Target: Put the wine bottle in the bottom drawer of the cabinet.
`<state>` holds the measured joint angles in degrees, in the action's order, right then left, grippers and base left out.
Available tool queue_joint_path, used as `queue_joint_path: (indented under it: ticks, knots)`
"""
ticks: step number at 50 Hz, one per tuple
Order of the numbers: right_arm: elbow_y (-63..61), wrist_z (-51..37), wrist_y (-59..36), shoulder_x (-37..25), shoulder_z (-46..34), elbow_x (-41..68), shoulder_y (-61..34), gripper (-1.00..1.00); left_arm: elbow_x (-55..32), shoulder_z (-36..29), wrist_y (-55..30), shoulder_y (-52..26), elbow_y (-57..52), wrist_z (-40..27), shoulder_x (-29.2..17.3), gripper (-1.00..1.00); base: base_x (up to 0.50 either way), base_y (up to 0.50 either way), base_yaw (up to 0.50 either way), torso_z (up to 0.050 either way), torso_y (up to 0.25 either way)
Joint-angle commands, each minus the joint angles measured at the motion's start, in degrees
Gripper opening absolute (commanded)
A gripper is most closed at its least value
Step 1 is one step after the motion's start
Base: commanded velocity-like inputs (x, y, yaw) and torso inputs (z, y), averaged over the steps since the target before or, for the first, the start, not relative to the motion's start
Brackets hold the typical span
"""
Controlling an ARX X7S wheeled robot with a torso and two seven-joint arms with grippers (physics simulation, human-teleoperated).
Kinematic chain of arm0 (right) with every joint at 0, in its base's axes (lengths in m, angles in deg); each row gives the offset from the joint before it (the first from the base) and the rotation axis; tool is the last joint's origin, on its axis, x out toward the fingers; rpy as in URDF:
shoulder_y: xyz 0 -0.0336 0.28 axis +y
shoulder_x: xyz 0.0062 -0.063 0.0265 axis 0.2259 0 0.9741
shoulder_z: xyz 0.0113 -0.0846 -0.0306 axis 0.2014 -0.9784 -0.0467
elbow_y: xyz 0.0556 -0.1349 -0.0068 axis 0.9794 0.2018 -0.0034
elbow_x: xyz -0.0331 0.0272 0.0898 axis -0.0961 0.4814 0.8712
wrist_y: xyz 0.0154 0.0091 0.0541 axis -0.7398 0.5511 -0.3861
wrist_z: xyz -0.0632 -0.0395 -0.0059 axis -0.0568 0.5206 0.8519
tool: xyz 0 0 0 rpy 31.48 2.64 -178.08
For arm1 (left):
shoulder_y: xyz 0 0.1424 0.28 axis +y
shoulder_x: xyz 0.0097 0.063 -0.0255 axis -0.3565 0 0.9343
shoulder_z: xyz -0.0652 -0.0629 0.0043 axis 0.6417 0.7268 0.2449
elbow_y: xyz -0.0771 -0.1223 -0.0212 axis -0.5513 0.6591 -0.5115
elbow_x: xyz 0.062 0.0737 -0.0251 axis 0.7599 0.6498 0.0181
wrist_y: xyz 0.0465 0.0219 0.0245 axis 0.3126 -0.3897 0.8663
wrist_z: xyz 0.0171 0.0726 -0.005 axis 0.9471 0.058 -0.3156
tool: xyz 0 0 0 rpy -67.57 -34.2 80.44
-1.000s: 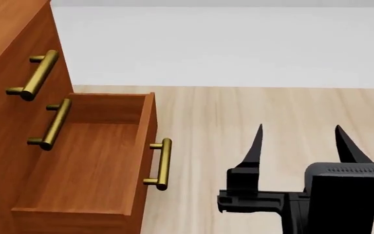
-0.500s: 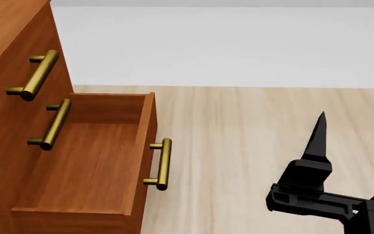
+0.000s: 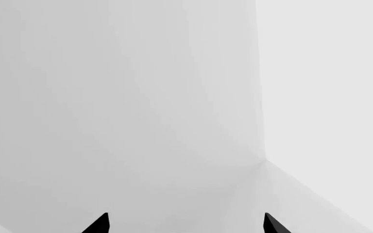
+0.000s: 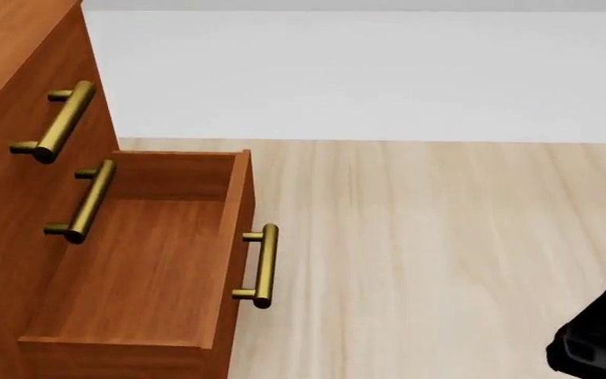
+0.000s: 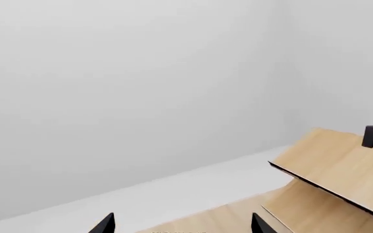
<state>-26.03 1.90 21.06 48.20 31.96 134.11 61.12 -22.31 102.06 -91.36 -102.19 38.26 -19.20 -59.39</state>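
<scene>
**Bottom drawer pulled out, bare floor; wine bottle in no view**

Head view: the cabinet point(image 4: 13, 150) stood at left with the bottom drawer point(image 4: 140, 268) pulled out. Its flat wooden floor showed nothing lying in it. Brass handle point(image 4: 261, 266) on the drawer front; two upper handles point(image 4: 59, 122) on shut fronts above. Pale wood floor point(image 4: 440, 253) to the right. A black arm part point(image 4: 603, 343) sat at the lower right corner, fingers out of frame there.

Left wrist view: left gripper point(image 3: 185, 224) showed two black fingertips spread apart, released, nothing between them. Only white walls behind.

Right wrist view: right gripper point(image 5: 181, 225) fingertips likewise spread, holding nothing. This view alone showed a pale wooden shelf point(image 5: 339, 162) with a small black block point(image 5: 372, 136) on it.
</scene>
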Motion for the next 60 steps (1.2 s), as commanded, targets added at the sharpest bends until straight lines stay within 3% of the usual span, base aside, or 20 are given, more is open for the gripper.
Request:
queue_joint_path:
  ticks: [1,27,60]
  knots:
    - [0.33,-0.26,0.85,-1.92,5.6,2.04,4.59,1.0,-0.04,-0.14,0.13,0.14,0.03,-0.04,-0.01,1.0,0.0,0.0,0.0,0.0,0.0]
    - [2.5,8.49,1.8,-1.25,9.94,-10.99,13.03,1.0,0.1,-0.55,0.67,0.36,0.27,0.03,0.01,1.0,0.0,0.0,0.0,0.0,0.0]
    - [8.25,11.48,2.15,-4.14,-1.13,-23.07,14.53,1.0,0.14,-1.48,0.31,1.18,-0.09,-0.55,-0.18,1.0,0.0,0.0,0.0,0.0,0.0]
